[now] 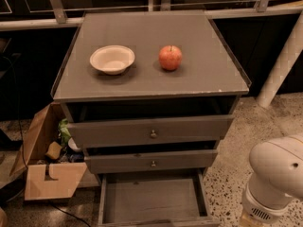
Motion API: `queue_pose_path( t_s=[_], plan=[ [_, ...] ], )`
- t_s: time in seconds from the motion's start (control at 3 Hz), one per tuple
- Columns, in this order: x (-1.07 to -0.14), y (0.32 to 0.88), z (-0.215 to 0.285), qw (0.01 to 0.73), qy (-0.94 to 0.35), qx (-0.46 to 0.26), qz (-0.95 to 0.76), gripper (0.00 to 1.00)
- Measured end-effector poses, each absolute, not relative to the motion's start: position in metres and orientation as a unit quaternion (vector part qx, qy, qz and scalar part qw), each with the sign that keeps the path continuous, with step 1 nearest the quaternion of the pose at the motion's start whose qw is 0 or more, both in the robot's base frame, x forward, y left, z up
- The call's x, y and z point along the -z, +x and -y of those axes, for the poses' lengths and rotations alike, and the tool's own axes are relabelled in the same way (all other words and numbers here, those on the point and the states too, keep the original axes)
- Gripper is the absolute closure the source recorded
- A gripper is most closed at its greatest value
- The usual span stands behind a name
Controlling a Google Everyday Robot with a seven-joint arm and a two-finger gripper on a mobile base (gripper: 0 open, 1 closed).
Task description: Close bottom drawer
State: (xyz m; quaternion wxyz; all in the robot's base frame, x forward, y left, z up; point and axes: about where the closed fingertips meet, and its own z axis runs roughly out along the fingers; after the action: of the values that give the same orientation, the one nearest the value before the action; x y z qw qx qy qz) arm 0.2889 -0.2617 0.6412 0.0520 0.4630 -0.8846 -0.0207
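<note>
The bottom drawer (pixel 154 200) was seen pulled out at lower centre. The gripper (pixel 249 219), mostly cut off at lower right beneath the white arm (pixel 277 174), could not be judged open or closed. A square push on the front's middle was judged best, lest the drawer be skewed.

The scene is dim and warm, lit mainly from above. The grey surface (pixel 203 74) of the drawer chest catches most of the light. The white bowl (pixel 112 59) and the red apple (pixel 170 57) throw short, soft shadows close beneath them, and the apple has a faint sheen on top. The gaps above the two upper drawers fall into deep shadow, and the background is almost black. The open bottom drawer (pixel 154 200) is darkest along its back. The gripper (pixel 251 217), at the bottom right edge under the pale arm (pixel 279 171), sits in the frame's brightest patch.
</note>
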Motion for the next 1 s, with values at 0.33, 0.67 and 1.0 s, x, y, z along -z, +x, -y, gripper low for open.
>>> queue_pose_path(
  t_s=[0.33,0.67,1.0],
  plan=[
    [-0.644,0.290,0.262,0.050,0.465,0.020,0.884,1.00],
    [-0.609,0.276,0.257,0.062,0.449,0.031,0.891,1.00],
    [-0.529,0.257,0.251,0.101,0.427,0.050,0.897,1.00]
  ],
)
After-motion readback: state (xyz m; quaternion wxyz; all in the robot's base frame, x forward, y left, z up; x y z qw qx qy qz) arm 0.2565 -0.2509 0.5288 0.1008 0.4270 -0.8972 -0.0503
